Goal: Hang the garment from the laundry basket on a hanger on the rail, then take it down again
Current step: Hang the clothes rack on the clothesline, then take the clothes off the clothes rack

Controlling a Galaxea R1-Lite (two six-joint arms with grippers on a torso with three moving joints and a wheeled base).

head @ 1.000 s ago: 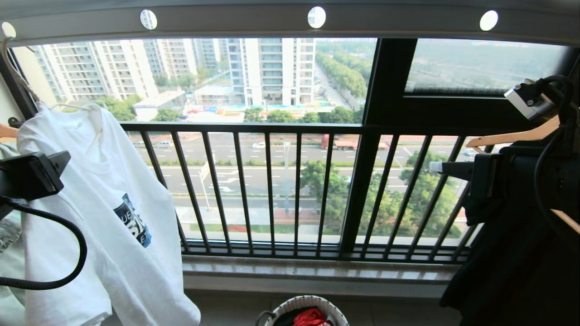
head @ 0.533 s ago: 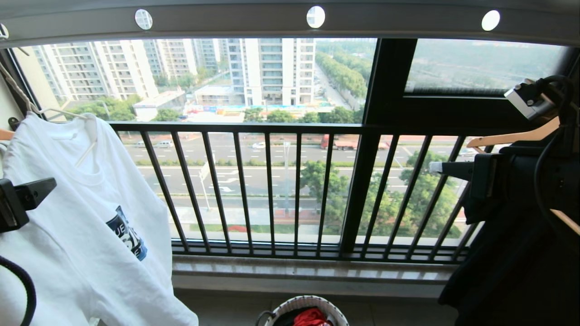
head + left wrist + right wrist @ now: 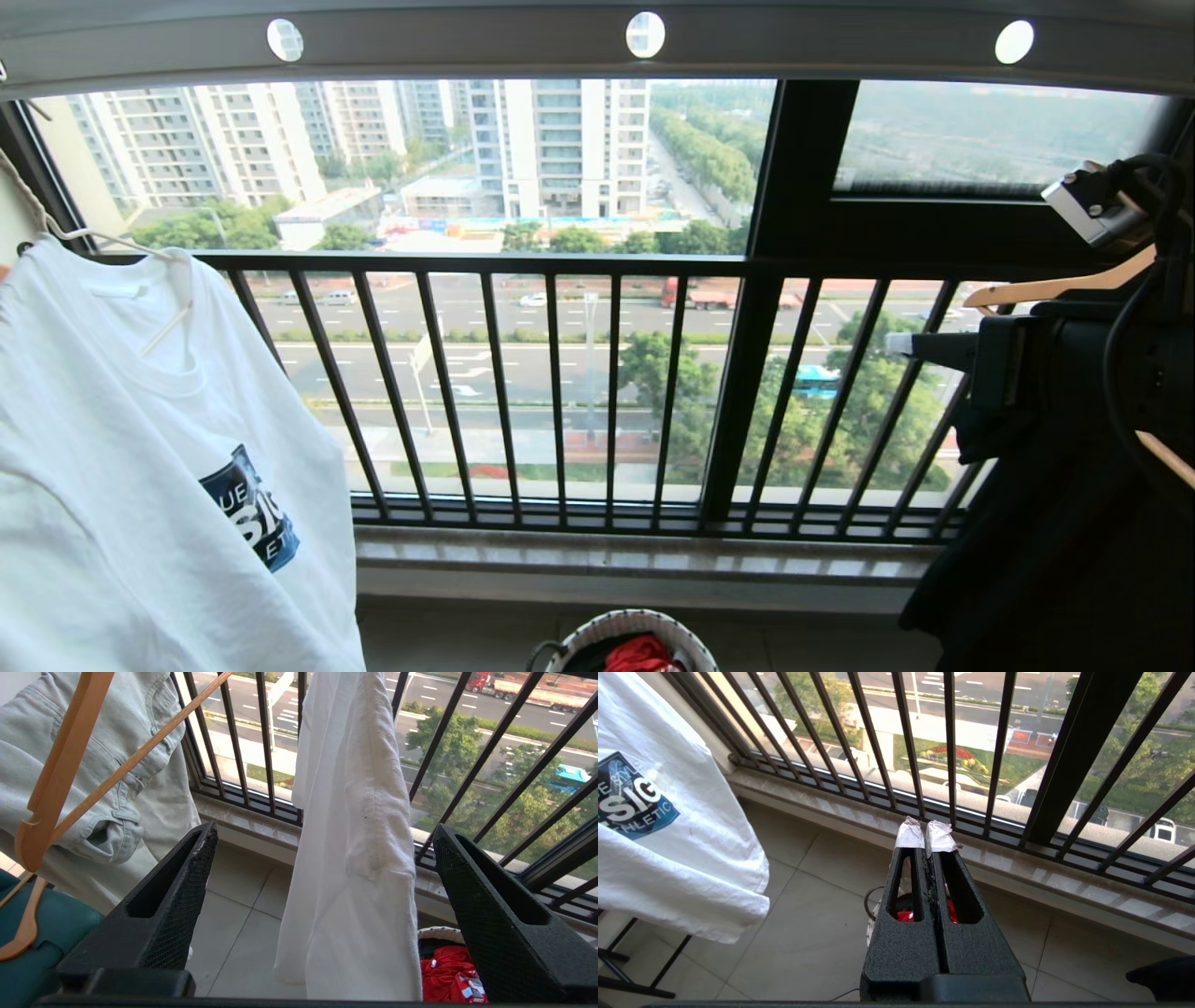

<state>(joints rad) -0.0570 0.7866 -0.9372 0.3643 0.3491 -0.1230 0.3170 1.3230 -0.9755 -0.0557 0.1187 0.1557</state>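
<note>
The garment [image 3: 140, 467], a white T-shirt with a dark blue chest print, hangs at the far left on the thin cream hanger [image 3: 112, 245]. The hanger's long neck rises toward the pale grey rail [image 3: 467, 47] overhead. My left gripper [image 3: 325, 829] is open and out of the head view. The garment [image 3: 355, 858] hangs in front of its spread fingers, and nothing is gripped. My right gripper [image 3: 925, 834] is shut and empty, held still at the right [image 3: 901, 345], apart from the garment [image 3: 682, 858]. The laundry basket [image 3: 635, 623] stands on the floor below, centre.
A red garment [image 3: 639, 653] lies in the basket. The black window railing [image 3: 560, 373] runs behind everything. A pale denim piece [image 3: 117, 788] on a wooden hanger [image 3: 60, 774] hangs left of the T-shirt, above a teal seat [image 3: 42, 933]. A dark garment [image 3: 1055, 560] hangs at the right.
My left gripper has let go, opened wide and moved out of the head view at the left. The T-shirt has swung left on its hanger. The right arm has not moved.
</note>
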